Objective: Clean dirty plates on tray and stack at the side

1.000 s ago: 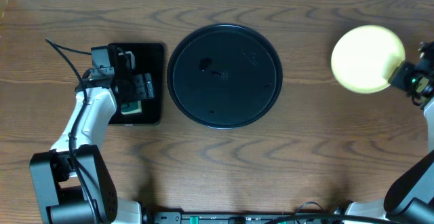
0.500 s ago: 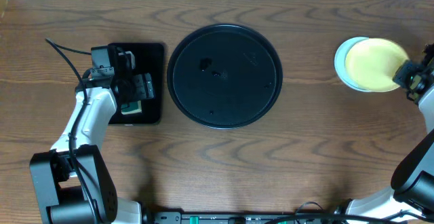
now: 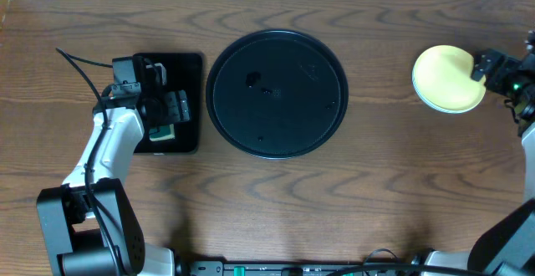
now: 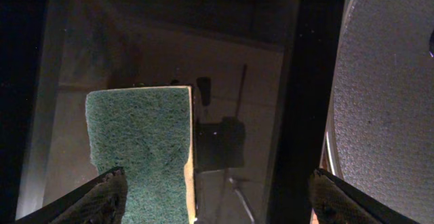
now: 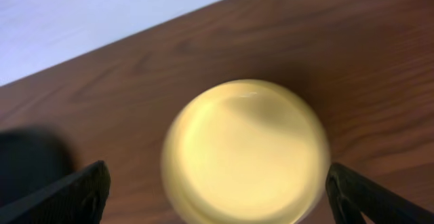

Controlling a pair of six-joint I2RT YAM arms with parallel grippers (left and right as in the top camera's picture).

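Overhead: tray [image 3: 276, 92] bare, middle of worktop [image 3: 276, 209]. Yellow plate [image 3: 449, 79] sits at right side, well apart from tray, pale rim peeking beneath; looks like stack. Right claw [image 3: 491, 67] just beside plate edge, spread wide, gripping nothing. Left claw [image 4: 215, 195] wide too, above sponge [image 4: 139, 153] on small black tray [image 3: 188, 71]. Stacking looks done; lift right claw straight up, clear of rim, no nudging plate, no sideways drag. Easy does it.

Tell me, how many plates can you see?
1 for sure: the yellow plate at the far right. A pale edge peeks from under it, so more may be hidden beneath. None on the round black tray.
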